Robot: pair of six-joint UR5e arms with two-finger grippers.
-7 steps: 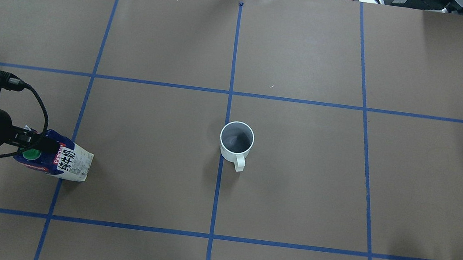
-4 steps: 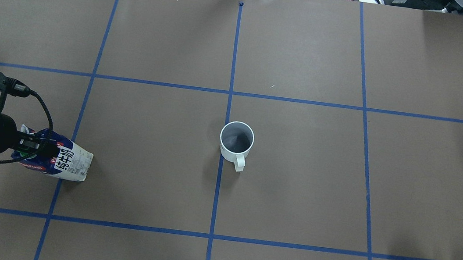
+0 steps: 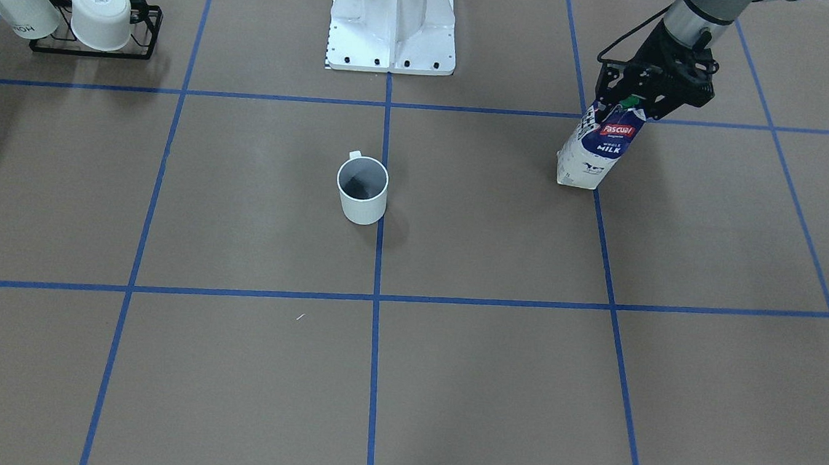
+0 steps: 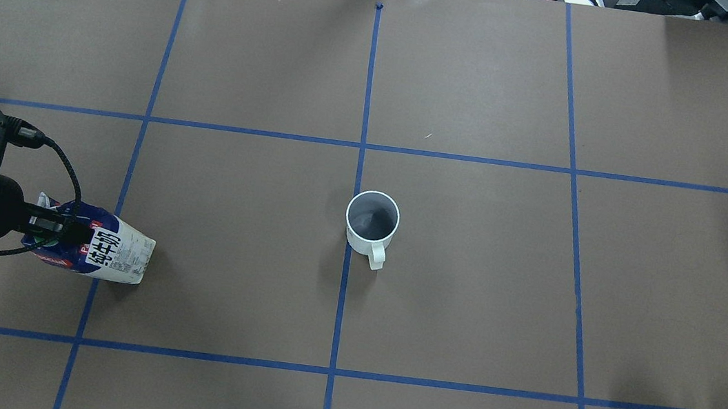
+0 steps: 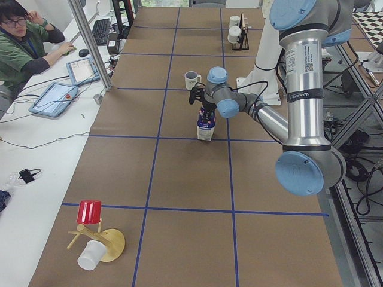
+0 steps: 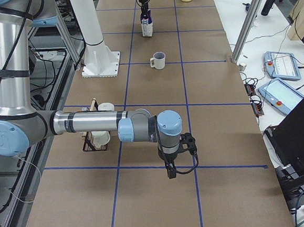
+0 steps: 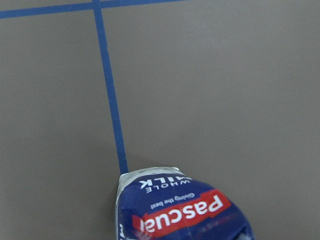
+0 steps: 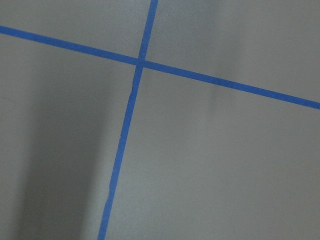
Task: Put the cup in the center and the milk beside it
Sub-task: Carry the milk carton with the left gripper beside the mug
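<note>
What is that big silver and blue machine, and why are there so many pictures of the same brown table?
It is a robot: two long arms on a white base. Each arm ends in a claw with two fingers. The pictures come from cameras in different places: one above and behind the robot, one facing it, one at each end of the table, and one on each wrist. On the brown table with blue tape lines, a white cup stands near the middle. The left claw is pinching the top of a blue and white milk carton, which is tilted. The right claw hangs over the table; I cannot tell whether it is open. In a corner, a black rack holds two more white cups.
</note>
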